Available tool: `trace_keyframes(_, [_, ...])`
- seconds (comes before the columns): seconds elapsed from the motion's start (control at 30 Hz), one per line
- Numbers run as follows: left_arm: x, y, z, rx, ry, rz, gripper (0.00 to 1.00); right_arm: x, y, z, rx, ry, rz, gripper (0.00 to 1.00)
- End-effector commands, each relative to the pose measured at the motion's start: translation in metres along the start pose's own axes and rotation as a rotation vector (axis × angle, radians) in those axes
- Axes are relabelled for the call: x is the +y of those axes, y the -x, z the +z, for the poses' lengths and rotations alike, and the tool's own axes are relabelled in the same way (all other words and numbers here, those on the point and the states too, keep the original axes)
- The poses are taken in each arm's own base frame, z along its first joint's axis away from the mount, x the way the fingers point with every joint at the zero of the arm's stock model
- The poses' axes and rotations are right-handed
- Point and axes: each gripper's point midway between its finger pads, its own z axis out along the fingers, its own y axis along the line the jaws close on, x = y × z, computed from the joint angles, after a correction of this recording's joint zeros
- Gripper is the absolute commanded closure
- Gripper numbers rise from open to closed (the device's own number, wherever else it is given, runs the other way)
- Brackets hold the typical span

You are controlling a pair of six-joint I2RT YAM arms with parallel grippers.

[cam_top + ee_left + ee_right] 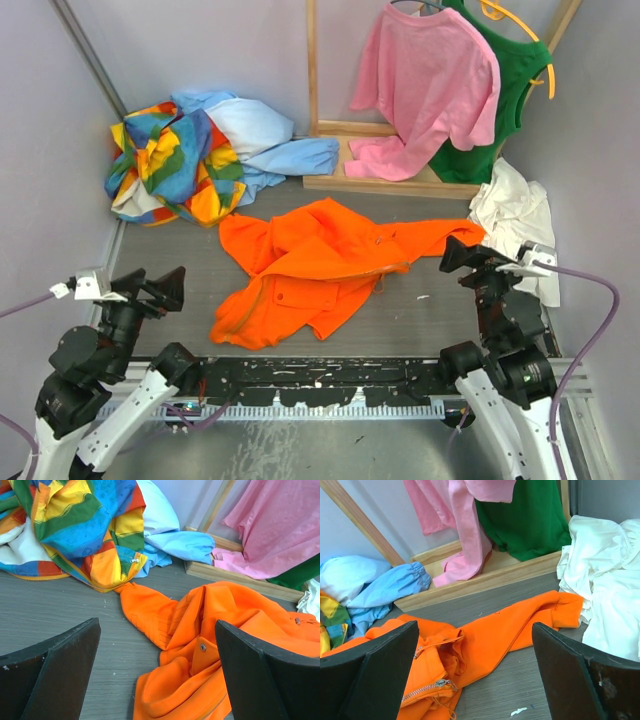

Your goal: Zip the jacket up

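Note:
The bright orange jacket lies crumpled on the grey table, one sleeve stretched out to the right. In the right wrist view the jacket shows its metal zipper slider with a run of teeth leading left. My left gripper hovers open to the left of the jacket, nothing between its fingers; in its own view the jacket with a snap button lies ahead of the gripper. My right gripper is open beside the sleeve end, and in its own view the gripper holds nothing.
A multicoloured patchwork garment and a light blue garment are heaped at the back left. A pink shirt and a green garment hang on a wooden rack. White cloth lies at the right wall.

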Motion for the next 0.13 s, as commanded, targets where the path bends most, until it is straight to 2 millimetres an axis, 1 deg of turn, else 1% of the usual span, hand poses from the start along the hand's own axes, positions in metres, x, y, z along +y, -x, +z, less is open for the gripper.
trace_keyframes(0.0, [-0.0019,0.0152,0.0007,-0.057,-0.001,-0.014,0.02,0.0083,0.0175,0.0005,-0.035,0.021,0.012,0.0])
trace_keyframes(0.1, [-0.0015,0.0155,0.0003,-0.063,-0.003,-0.016,0.02,0.0091,0.0182,0.001,-0.033,0.022,0.01,0.0])
